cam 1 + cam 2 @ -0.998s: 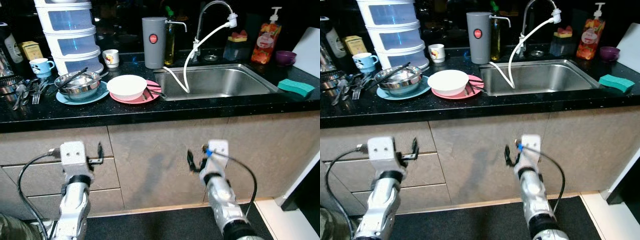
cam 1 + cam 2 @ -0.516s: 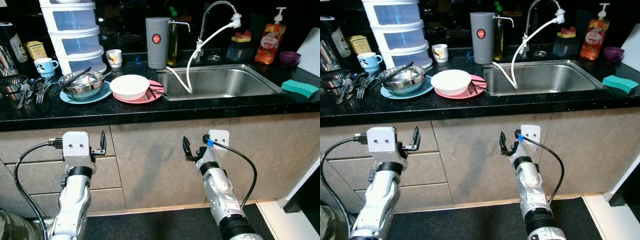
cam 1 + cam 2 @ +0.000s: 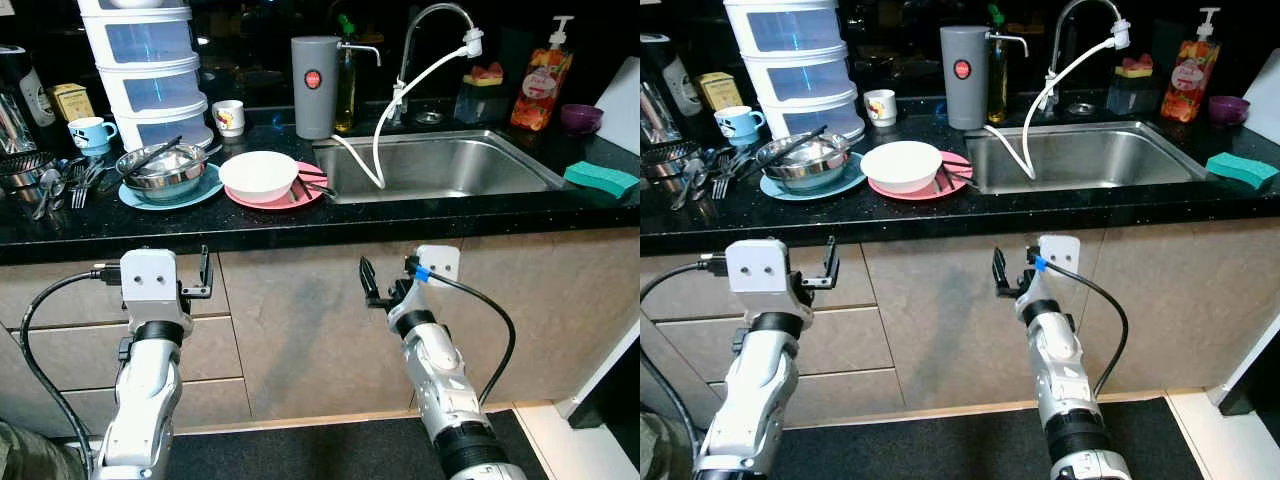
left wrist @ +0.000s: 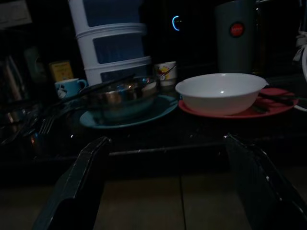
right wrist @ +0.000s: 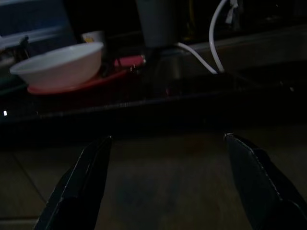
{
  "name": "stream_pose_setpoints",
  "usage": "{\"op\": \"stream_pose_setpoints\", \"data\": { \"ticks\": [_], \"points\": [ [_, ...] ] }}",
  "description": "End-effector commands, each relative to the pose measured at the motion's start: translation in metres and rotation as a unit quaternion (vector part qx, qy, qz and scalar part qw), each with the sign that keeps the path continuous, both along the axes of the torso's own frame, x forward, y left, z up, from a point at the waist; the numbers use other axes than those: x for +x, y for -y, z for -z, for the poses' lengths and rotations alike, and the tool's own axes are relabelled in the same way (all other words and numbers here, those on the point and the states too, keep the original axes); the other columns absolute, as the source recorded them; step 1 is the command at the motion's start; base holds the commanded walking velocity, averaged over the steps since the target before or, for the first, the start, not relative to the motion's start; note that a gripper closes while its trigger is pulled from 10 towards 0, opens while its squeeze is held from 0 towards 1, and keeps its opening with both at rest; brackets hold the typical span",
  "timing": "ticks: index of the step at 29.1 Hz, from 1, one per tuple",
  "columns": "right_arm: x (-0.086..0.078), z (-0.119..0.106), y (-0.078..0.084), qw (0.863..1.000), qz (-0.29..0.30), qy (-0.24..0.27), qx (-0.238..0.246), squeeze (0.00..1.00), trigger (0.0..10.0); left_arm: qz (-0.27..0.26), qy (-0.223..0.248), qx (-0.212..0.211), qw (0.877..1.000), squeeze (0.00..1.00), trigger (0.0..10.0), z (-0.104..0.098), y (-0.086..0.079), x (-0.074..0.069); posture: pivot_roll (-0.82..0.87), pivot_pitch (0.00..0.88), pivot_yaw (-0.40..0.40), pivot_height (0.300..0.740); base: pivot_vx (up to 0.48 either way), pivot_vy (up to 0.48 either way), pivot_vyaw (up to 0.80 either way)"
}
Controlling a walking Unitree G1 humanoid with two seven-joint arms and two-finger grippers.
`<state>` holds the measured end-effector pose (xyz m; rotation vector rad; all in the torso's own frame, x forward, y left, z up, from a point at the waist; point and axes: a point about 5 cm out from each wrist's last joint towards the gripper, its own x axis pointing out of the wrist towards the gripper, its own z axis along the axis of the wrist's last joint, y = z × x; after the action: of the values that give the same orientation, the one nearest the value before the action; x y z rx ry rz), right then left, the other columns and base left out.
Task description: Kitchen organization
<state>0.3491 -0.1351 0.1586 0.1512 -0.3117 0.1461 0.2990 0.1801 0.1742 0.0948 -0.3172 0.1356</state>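
Nothing looks organized yet — the white bowl (image 3: 259, 173) is sitting on the pink plate (image 3: 303, 191) beside the sink (image 3: 440, 165). Left gripper (image 3: 205, 275) and right gripper (image 3: 369, 285) are hovering below the countertop (image 3: 300, 225), jaws apart, empty.

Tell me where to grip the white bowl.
Take the white bowl by its near rim, from above and in front. It sits upright on the pink plate, its open, flaring rim clear there; chopsticks lie on the sink side.
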Motion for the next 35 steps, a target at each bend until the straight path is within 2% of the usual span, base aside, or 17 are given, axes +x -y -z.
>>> {"op": "stream_pose_setpoints", "data": {
  "ticks": [1,11,35],
  "points": [
    [0.001,-0.009,-0.005,1.0,-0.011,0.011,0.01,0.0,10.0,0.0,0.004,0.015,1.0,0.0,10.0,-0.006,0.0,0.001,0.08,0.007,0.039,0.74,0.311,0.0,0.0],
    [0.003,-0.025,-0.005,0.999,-0.015,0.034,0.02,0.0,10.0,0.001,0.015,0.015,1.0,0.01,10.0,-0.016,0.001,0.0,0.08,0.014,0.038,0.74,0.313,0.0,0.0],
    [0.003,-0.023,-0.003,0.999,-0.016,0.025,0.036,0.0,10.0,0.018,0.028,0.033,0.999,0.0,10.0,-0.03,0.008,0.002,0.09,0.016,0.048,0.74,0.307,0.0,0.0]
  ]
}}
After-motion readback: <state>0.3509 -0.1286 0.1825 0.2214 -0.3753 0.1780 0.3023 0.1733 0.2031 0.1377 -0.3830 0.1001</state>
